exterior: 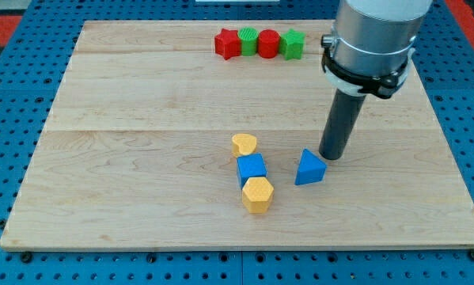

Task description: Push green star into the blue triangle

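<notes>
The tip [331, 157] of the dark rod is seen resting on the wooden board [142, 182] right of centre, just beside the upper right corner of the blue triangle [309, 168]; whether the two are touching cannot be told. The tool is a plain rod with nothing to spread or press together, and nothing is held by it. The green star [293, 44] is found well apart from the tip, near the board's top edge, at the right end of a tight row: red star [228, 43], green cylinder [248, 41], red cylinder [269, 43], then the green star (each block appears to touch its neighbour). Left of the blue triangle, near the board's middle, a short column is formed by a yellow heart [244, 145], a blue cube [252, 167] and a yellow hexagon [257, 195], stacked top to bottom and set close together
</notes>
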